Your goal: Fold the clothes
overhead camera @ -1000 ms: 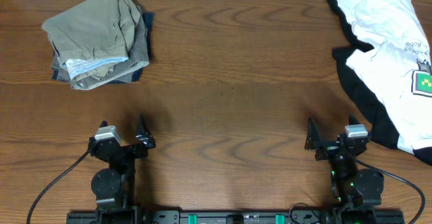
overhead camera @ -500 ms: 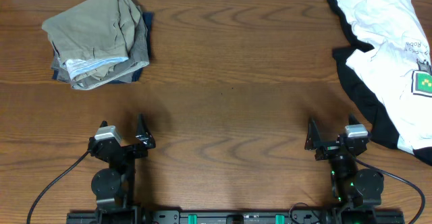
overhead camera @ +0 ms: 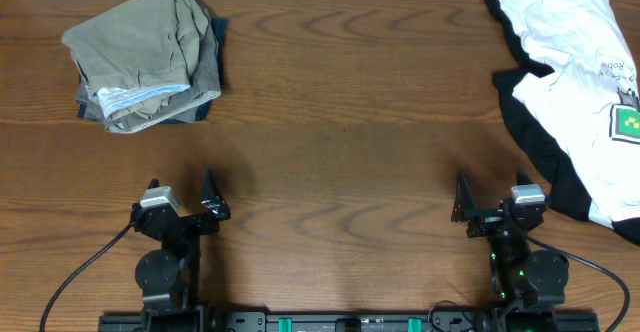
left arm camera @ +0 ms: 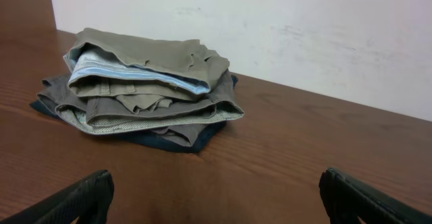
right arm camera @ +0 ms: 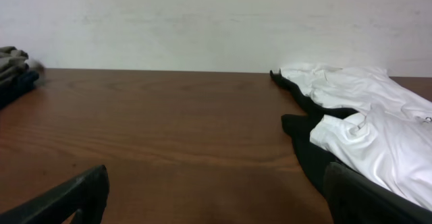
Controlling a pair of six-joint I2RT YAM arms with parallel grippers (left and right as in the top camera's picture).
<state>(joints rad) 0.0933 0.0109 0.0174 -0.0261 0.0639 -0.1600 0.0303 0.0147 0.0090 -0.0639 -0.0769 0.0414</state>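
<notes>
Khaki shorts (overhead camera: 135,42) top a folded stack (left arm camera: 135,113) ahead-left of left gripper (overhead camera: 182,190), jaws spread, empty. White T-shirt (overhead camera: 575,72) lies ahead-right of right gripper (overhead camera: 490,200), likewise spread. Green print (overhead camera: 630,122) shows overhead only; navy bottom layer (left arm camera: 162,140) clearer from left wrist.

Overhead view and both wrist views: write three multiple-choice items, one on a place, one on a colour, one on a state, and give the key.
1. Where on the table does the folded pile lie?
A. far right
B. far left
C. near edge, middle

2. What colour is the top piece of that pile?
A. khaki-green
B. red
C. yellow

3. How are the left gripper and the right gripper?
A. both shut on cloth
B. one open, one shut
C. both open, empty

Key: 1 B, the overhead view shows it at the far edge on the left gripper's side. 2 A, khaki-green cloth covers the pile. 3 C, in each wrist view the jaws stand wide with nothing between them.
</notes>
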